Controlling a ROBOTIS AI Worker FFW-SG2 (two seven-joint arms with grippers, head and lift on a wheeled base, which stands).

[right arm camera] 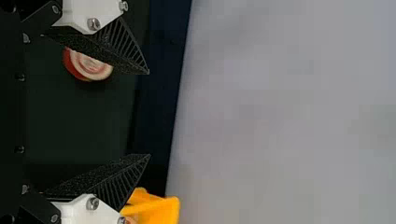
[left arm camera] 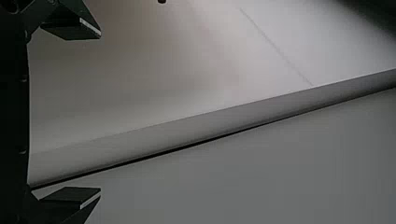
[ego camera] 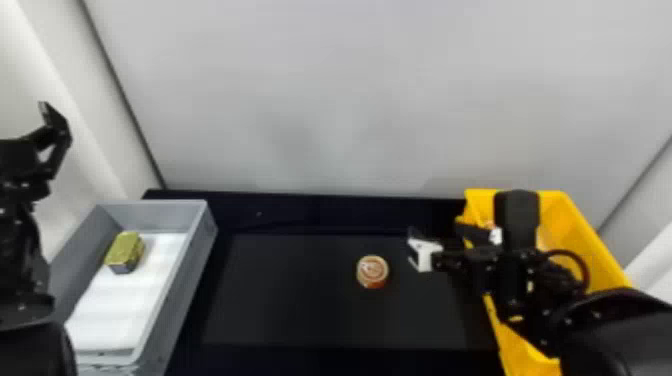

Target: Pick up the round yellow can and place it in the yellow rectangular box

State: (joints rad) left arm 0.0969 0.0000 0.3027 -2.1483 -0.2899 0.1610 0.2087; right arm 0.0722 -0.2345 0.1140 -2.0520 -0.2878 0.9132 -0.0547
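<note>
Nearest the head camera, your right arm (ego camera: 620, 332) reached across the yellow box (ego camera: 590, 240). Your right gripper (ego camera: 436, 230) hung between that box and the can (ego camera: 372, 271), which stood on the dark table (ego camera: 300, 305), just to the hand's left and well apart from the box. Far to its left, a small tin (ego camera: 123, 251) sat in the gray tray (ego camera: 185, 280).

In the left wrist view, you had the idle left gripper (left arm camera: 100, 112) spread wide with nothing between its fingers.

In the right wrist view, your right gripper's fingers stood wide apart and empty. The can lay beyond one finger, partly hidden by it, and the box beyond the other. You seemed only at the approach: grasping, carrying and placing were all left to do.
</note>
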